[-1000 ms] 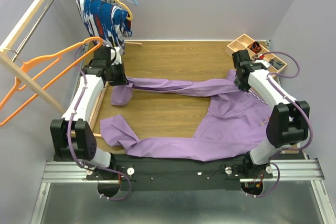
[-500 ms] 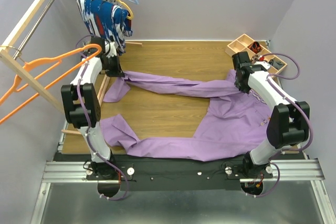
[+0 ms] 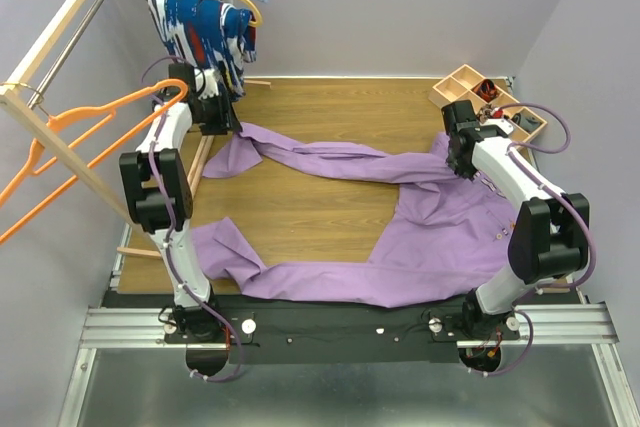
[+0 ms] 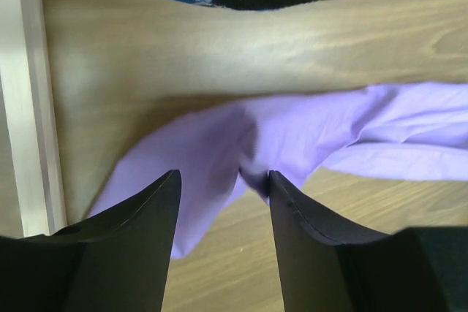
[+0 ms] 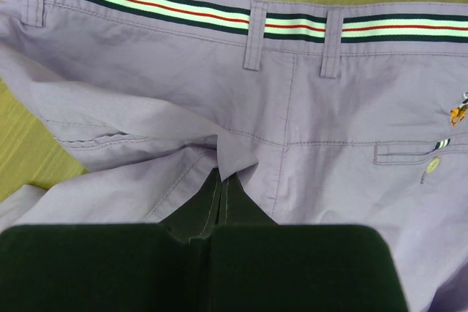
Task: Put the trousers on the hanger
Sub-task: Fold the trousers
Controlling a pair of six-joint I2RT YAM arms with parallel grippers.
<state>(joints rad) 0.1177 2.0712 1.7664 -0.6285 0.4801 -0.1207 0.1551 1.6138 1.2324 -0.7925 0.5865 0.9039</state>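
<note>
Hovering at 10 o'clock, left gripper [image 4: 223,179] stands open over a leg end of the trousers [image 3: 430,217], which lie spread on the table [image 3: 330,107]. Right gripper [image 5: 221,179], at 3 o'clock, pinches their seat below the waistband. Hanger [image 3: 95,112] hangs at 9 o'clock, off the table.

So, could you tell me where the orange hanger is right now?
In the top view the orange hanger sits at the far left across the wooden rack, beside the left gripper, clear of the trousers.
</note>
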